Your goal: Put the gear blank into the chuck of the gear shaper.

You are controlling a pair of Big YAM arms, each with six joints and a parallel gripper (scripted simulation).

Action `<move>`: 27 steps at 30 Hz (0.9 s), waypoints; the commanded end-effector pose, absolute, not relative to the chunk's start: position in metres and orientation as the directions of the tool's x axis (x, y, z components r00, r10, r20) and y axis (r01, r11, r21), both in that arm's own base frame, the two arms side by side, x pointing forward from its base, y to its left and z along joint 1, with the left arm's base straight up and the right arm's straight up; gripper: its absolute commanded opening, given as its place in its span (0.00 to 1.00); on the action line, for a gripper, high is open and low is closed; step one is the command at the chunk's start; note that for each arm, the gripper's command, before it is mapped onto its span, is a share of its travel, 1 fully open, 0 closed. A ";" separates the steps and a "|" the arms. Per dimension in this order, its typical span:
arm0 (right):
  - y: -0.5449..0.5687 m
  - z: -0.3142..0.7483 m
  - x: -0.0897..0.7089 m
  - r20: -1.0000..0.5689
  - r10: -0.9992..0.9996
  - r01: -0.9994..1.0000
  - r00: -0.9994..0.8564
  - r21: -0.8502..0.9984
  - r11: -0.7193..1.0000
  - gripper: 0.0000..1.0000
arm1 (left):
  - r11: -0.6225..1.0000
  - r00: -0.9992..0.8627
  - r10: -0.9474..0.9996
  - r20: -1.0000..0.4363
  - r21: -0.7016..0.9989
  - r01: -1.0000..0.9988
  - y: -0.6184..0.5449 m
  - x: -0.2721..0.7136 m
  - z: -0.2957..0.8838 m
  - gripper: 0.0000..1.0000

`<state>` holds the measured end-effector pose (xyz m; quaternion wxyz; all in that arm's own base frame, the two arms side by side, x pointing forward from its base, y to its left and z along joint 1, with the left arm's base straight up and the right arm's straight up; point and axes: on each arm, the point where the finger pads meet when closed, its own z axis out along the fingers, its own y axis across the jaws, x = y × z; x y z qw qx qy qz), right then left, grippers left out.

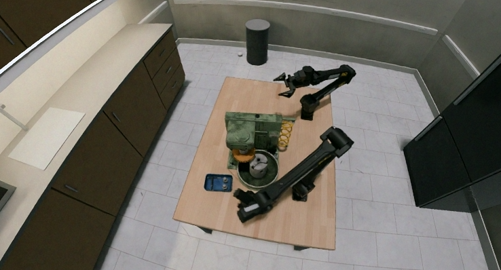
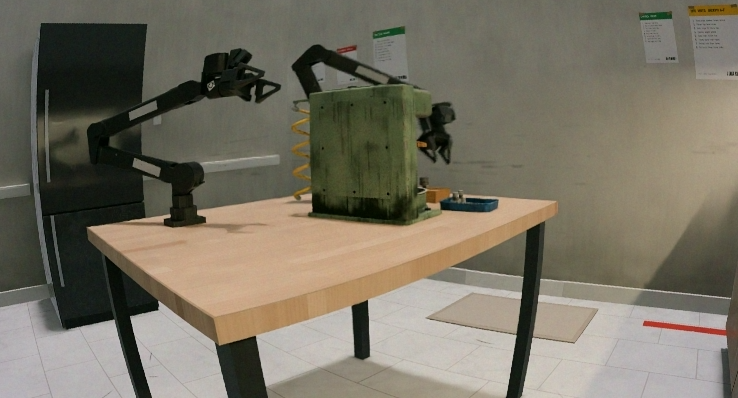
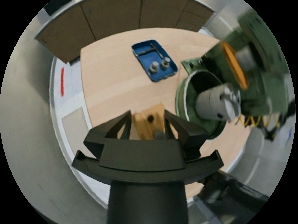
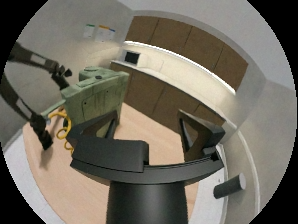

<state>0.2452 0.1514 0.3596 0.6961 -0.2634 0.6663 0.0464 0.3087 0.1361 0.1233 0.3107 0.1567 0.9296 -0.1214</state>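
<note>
Left pincer point(image 2: 440, 161) point(image 3: 148, 114), half apart, holds nothing; it should centre over small grey metal blank point(image 2: 424, 181) point(image 3: 159, 135) on orange-brown wooden block point(image 2: 438, 194) point(image 3: 142, 125), inward from tabletop point(image 1: 196, 211) point(image 2: 310, 261) point(image 3: 110, 70) point(image 4: 90, 185) edge.

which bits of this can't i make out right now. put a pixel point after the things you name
- Top: the wooden block point(image 2: 438, 194) point(image 3: 149, 120), covered by the left arm point(image 1: 301, 168) point(image 2: 356, 68)
- Left wrist: the grey piece on that block point(image 3: 159, 135), partly behind the left pincer point(image 2: 439, 161) point(image 3: 148, 114)
- Exterior: the chuck point(image 1: 258, 169) point(image 3: 214, 103), behind the green housing point(image 1: 268, 127) point(image 2: 361, 152) point(image 3: 267, 70) point(image 4: 100, 100)
- Exterior: small print on the wall notices point(image 2: 390, 54) point(image 4: 106, 34), too small
</note>
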 end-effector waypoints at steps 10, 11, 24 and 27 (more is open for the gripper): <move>0.150 0.377 0.244 -0.956 -0.265 -0.408 0.129 -0.295 0.864 1.00 | 0.922 -0.595 0.272 -0.756 0.028 0.386 0.132 0.240 0.098 0.53; 0.150 0.377 0.244 -0.956 -0.265 -0.408 0.129 -0.295 0.864 1.00 | 0.922 -0.595 0.272 -0.756 0.028 0.386 0.132 0.240 0.098 0.53; 0.162 0.374 0.238 -0.949 -0.278 -0.474 0.147 -0.315 0.822 1.00 | 0.933 -0.605 0.224 -0.764 -0.010 0.359 0.123 0.243 0.077 0.53; 0.168 0.373 0.234 -0.948 -0.275 -0.507 0.158 -0.317 0.801 1.00 | 0.933 -0.606 0.223 -0.764 -0.012 0.359 0.121 0.244 0.075 0.53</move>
